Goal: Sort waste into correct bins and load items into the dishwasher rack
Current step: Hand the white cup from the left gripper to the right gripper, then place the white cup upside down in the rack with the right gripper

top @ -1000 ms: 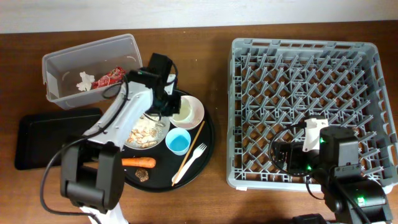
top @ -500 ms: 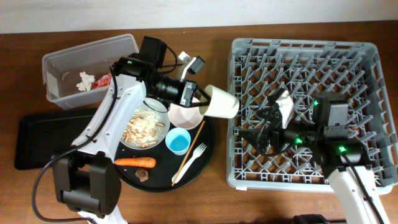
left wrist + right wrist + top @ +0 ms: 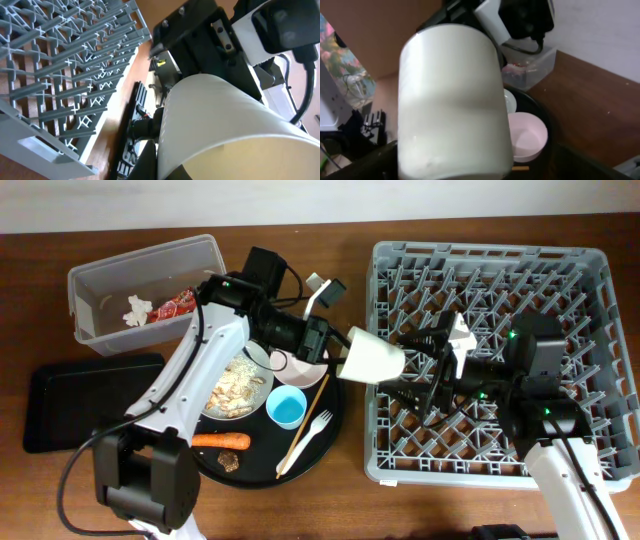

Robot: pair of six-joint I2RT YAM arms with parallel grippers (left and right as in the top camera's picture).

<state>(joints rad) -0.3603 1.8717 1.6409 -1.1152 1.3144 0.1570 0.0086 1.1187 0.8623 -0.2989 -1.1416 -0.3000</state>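
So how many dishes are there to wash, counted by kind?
Cups: 2, the white cup and the blue cup
Bowls: 1, the cream bowl
Plates: 1, the grey plate
Forks: 1, the white fork
Total: 5

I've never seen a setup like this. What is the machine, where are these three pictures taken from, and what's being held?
These are two robot arms at a table, each ending in a two-finger gripper. The wide picture looks down from above; the two close-ups come from cameras on the wrists. The left gripper holds a white cup over the edge of the grey dishwasher rack; the right gripper is open near its far end. The round black tray carries a plate of food scraps, a cream bowl, a blue cup, a fork and a carrot. The clear tub holds a tissue and a red wrapper.
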